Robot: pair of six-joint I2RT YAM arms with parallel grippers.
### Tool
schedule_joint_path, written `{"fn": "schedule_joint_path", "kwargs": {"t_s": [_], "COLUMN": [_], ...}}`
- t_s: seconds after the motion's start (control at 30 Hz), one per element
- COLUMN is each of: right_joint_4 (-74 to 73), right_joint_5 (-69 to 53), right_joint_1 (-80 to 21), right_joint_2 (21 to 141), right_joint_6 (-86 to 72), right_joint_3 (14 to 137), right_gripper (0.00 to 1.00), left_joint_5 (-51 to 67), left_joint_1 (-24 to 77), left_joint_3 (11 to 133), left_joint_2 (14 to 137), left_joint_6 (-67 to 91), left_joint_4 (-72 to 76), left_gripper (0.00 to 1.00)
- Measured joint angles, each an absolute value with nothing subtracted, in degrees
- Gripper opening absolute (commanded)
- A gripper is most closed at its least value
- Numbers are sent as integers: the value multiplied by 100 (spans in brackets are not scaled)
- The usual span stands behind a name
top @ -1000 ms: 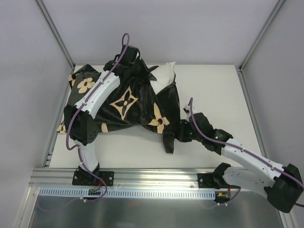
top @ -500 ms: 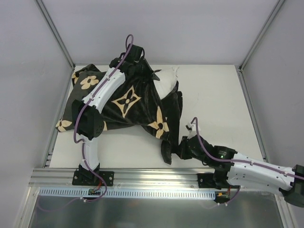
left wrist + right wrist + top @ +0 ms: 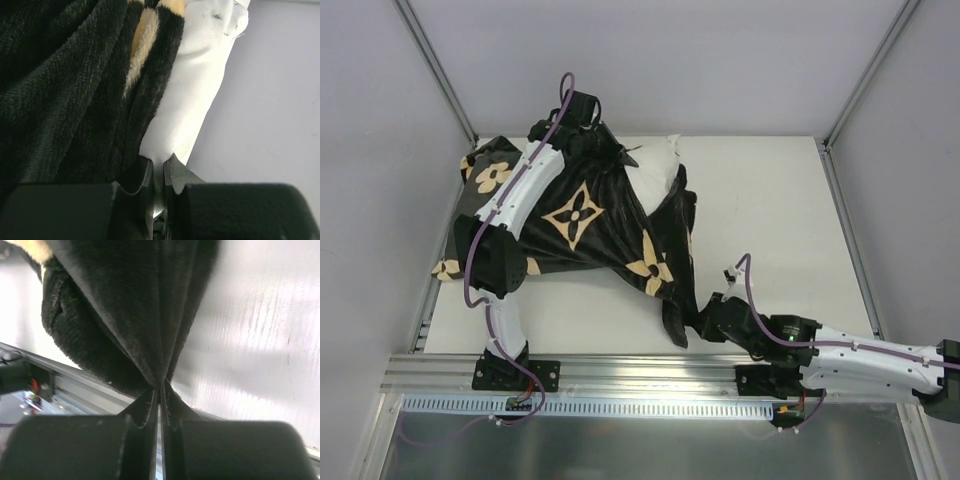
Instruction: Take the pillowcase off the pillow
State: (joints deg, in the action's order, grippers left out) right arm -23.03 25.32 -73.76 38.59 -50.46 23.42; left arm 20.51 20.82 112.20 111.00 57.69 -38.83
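Note:
The black velvety pillowcase point(image 3: 590, 215) with tan flower motifs lies across the table's left half, still around most of the white pillow point(image 3: 655, 160), whose far corner sticks out at the back. My left gripper point(image 3: 588, 128) is at that far end, shut on a fold of the white pillow point(image 3: 192, 85), with the pillowcase point(image 3: 70, 90) beside it. My right gripper point(image 3: 705, 318) is low near the front edge, shut on the stretched edge of the pillowcase point(image 3: 145, 305).
The white tabletop point(image 3: 770, 210) extends to the right of the fabric. Grey walls and metal frame posts point(image 3: 435, 70) enclose the table. An aluminium rail point(image 3: 640, 370) runs along the near edge, just under my right gripper.
My left gripper has shifted left and slightly back with the pillow's far end. My right gripper has pulled the pillowcase edge toward the front edge and stayed low there.

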Motion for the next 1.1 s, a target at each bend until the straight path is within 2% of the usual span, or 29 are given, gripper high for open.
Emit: {"fn": "schedule_joint_path", "kwargs": {"t_s": [0.33, 0.43, 0.53, 0.57, 0.6, 0.7, 0.83, 0.97, 1.1], "right_joint_4": [-2877, -2536, -2364, -2432, -2545, -3188, -3798, -3968, -3962], "right_joint_5": [2805, 2724, 2797, 2838, 2882, 2766, 2554, 2021, 958], "right_joint_1": [-7450, -7690, -8208, -8283, -8302, -8211, -6928, -5205, -3892], "right_joint_2": [3223, 3701, 4687, 4978, 5199, 5323, 4989, 4700, 5304], "right_joint_6": [-5568, -5874, -6173, -6215, -6213, -5933, -4971, -3795, -2893], "right_joint_3": [2397, 2233, 2320, 2464, 2635, 3017, 3295, 3962, 5100], "right_gripper": [1, 1, 1, 5, 34, 77, 85, 86, 85], "left_joint_5": [2106, 2106, 2158, 2167, 2165, 2091, 1979, 1927, 1920], "left_joint_1": [1726, 1726, 1726, 1726, 1726, 1691, 1643, 1780, 1964], "left_joint_3": [10831, 10615, 10412, 10368, 10337, 10219, 9623, 9017, 8770], "left_joint_2": [10495, 10425, 10372, 10372, 10372, 10339, 9992, 9657, 9566], "left_joint_6": [5776, 5795, 5791, 5789, 5789, 5749, 5564, 5415, 5280], "left_joint_4": [-3892, -3820, -3889, -3889, -3879, -3476, -2766, -2563, -2519], "left_gripper": [0, 0, 0, 0, 0, 0, 0, 0, 0]}}
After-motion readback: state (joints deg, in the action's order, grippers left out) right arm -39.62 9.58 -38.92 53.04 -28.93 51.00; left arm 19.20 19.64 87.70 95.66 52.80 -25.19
